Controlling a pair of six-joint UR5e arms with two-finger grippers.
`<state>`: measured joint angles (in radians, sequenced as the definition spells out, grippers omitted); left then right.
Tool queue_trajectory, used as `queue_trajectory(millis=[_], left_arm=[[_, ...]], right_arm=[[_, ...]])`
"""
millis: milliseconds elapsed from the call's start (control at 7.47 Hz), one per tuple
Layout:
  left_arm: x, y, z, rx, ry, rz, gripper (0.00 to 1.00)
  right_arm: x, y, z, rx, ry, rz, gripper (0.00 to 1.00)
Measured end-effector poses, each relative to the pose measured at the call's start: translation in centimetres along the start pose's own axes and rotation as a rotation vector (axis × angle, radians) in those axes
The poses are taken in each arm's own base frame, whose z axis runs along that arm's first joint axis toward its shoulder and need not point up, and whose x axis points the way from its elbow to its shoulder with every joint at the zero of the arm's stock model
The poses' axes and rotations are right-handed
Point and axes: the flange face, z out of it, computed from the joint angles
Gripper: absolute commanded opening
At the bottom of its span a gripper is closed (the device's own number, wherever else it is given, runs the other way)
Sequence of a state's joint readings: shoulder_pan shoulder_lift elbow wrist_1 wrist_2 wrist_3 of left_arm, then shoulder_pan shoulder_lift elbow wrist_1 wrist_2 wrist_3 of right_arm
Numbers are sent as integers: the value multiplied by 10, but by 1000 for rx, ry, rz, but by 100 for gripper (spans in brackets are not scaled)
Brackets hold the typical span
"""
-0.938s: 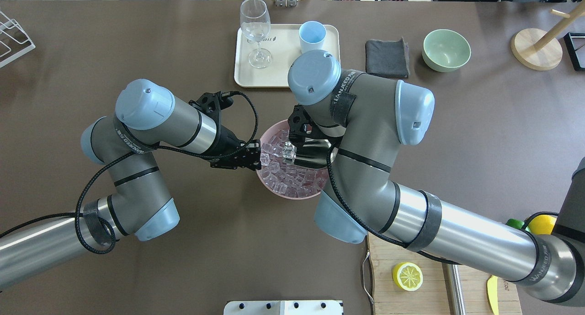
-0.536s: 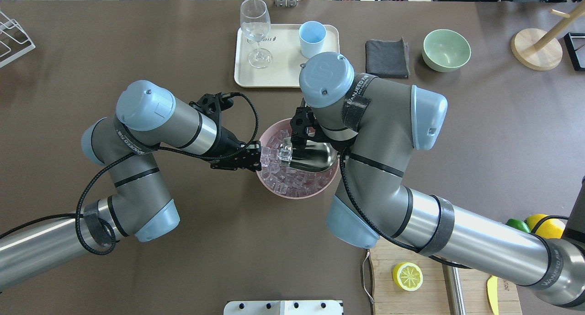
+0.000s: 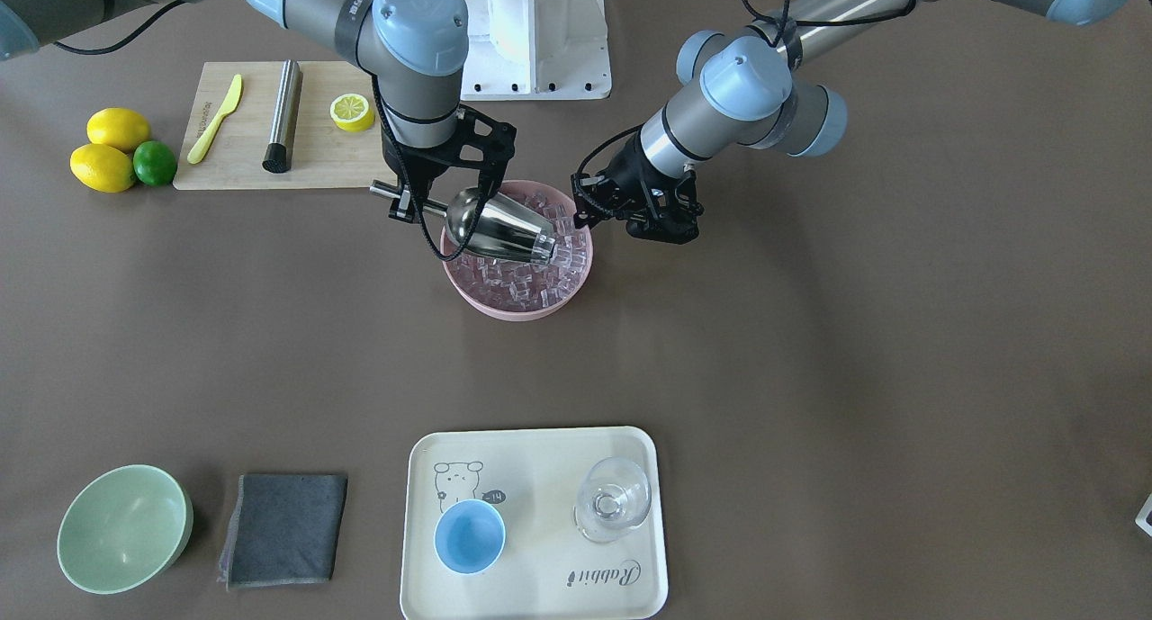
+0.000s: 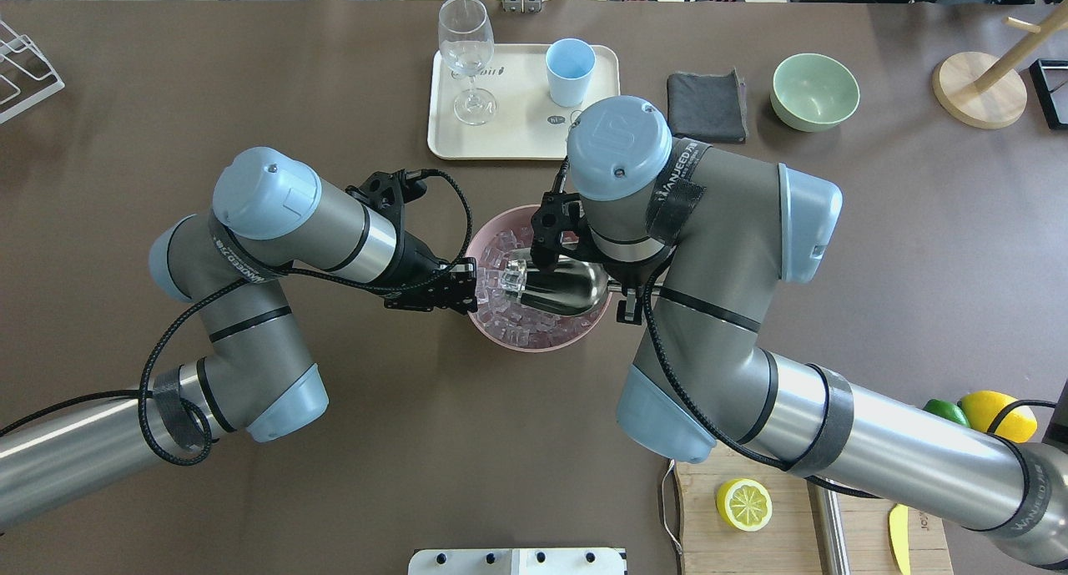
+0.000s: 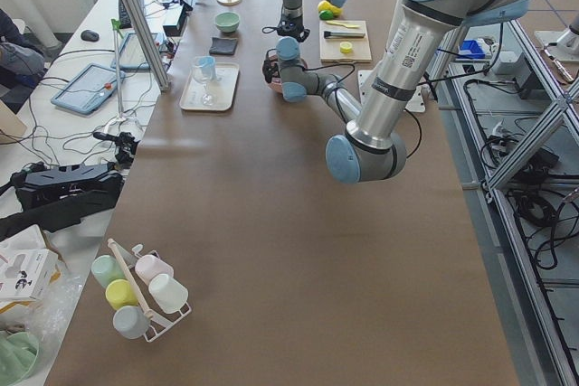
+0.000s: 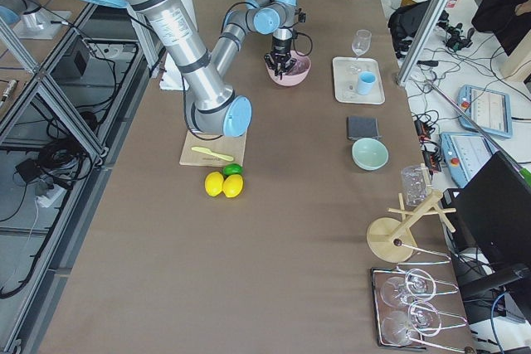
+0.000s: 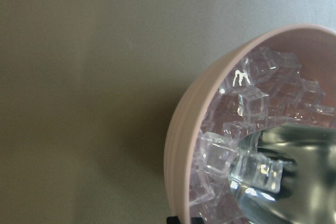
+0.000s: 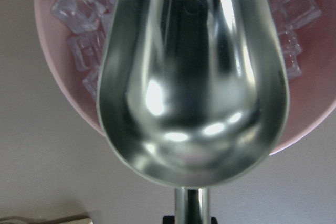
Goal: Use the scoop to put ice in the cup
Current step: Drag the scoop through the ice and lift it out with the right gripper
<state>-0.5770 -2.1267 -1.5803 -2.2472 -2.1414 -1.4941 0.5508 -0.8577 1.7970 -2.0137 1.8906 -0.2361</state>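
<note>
The scoop [image 4: 561, 285] lies across the pink bowl [image 4: 534, 347], its mouth pointing toward the robot's left and buried in the ice [image 4: 516, 323], with a few cubes sitting just inside its lip in the right wrist view. Its short handle sticks out over the bowl's rim on the robot's right. There the right gripper [image 3: 409, 197] is closed firmly on the handle, with nothing else in its grasp. Compared with 0.9 s ago, the right arm's wrist and elbow have swung toward the robot's right. More of the steel trough is now uncovered from above, while the mouth stays among the cubes. The left arm has not moved. The left gripper [image 4: 469, 287] sits at the bowl's rim on the robot's left and seems to pinch that rim between narrow-set fingers, though the contact is partly hidden. The cup [image 4: 571, 72] stands upright on the cream tray [image 4: 517, 137] beyond the bowl, well apart from the scoop, and shows only a blue interior from across the table. A wine glass [image 4: 465, 53] stands beside it on the same tray.
</note>
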Motion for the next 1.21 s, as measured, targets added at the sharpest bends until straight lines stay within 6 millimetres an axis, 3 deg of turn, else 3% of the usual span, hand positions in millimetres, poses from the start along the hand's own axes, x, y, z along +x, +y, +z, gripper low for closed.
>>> queue_trajectory(millis=[670, 1205], left_arm=[[0, 1, 0, -1, 0, 0, 18], [-2, 2, 1, -3, -3, 0, 18]], right_arm=[[-4, 1, 1, 151, -13, 63, 0], [-9, 17, 3, 202, -25, 74, 0]])
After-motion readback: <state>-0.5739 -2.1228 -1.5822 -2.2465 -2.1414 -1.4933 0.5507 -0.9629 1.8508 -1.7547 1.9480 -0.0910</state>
